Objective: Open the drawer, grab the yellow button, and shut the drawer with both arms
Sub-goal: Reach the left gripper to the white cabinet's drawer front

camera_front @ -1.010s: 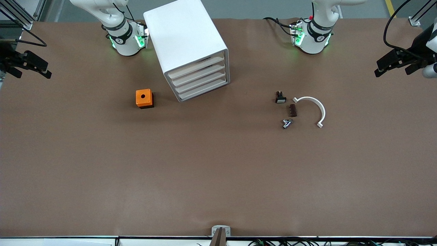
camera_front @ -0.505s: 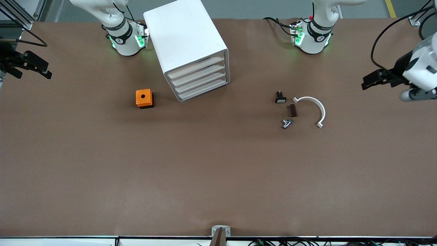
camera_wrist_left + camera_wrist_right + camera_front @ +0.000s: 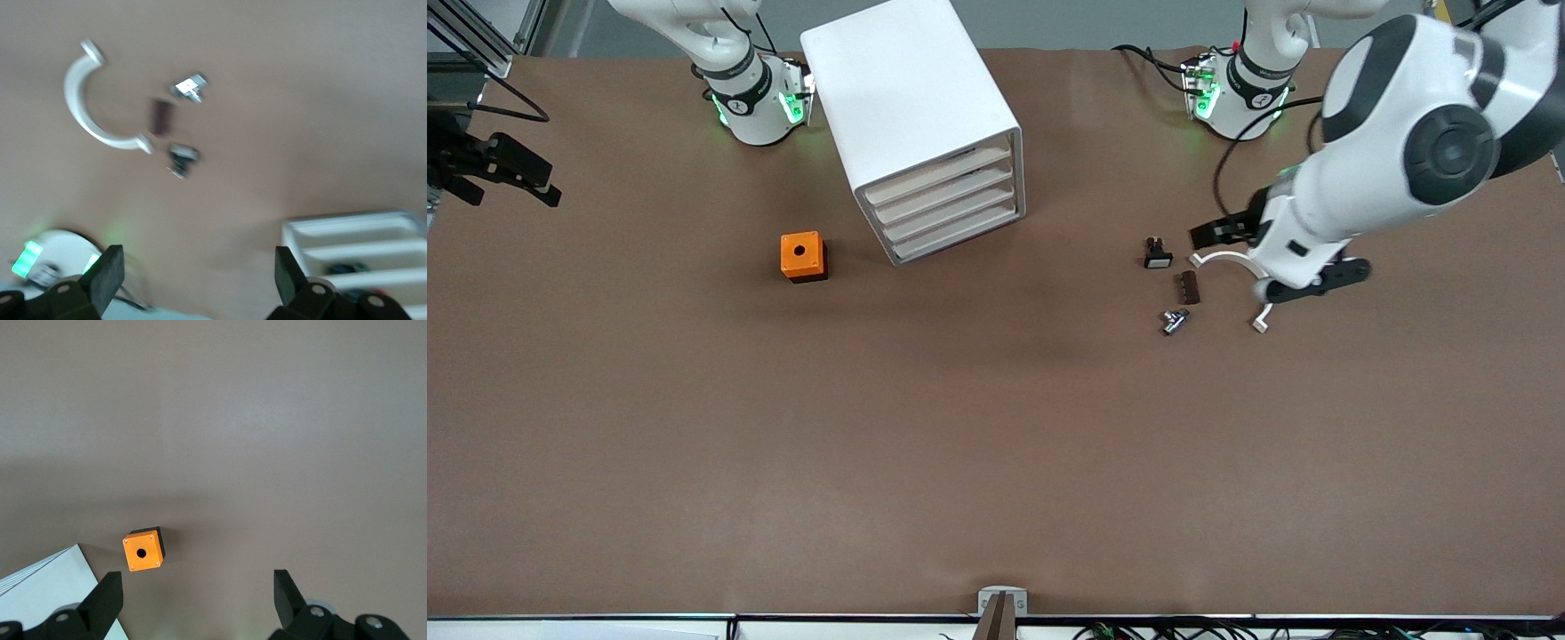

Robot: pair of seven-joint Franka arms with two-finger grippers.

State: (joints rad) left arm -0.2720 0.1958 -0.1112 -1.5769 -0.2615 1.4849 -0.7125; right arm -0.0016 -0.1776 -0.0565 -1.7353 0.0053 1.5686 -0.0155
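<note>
The white cabinet (image 3: 911,107) stands near the right arm's base, its four pale drawers (image 3: 945,202) all shut. The drawer fronts also show in the left wrist view (image 3: 360,257). The button is hidden. My left gripper (image 3: 1215,233) is open and empty in the air over the near end of a white arc (image 3: 1221,259); its fingers stand wide apart in the left wrist view (image 3: 197,277). My right gripper (image 3: 503,169) waits, open and empty, at the right arm's end of the table; its wrist view (image 3: 197,597) shows bare table between the fingers.
An orange cube with a hole (image 3: 803,256) sits beside the cabinet, also in the right wrist view (image 3: 142,551). A small black piece with a white face (image 3: 1158,254), a brown piece (image 3: 1189,287) and a metal piece (image 3: 1175,321) lie by the arc.
My left arm has swung in from the table's end to over the white arc and the small parts. The right arm has not moved.
</note>
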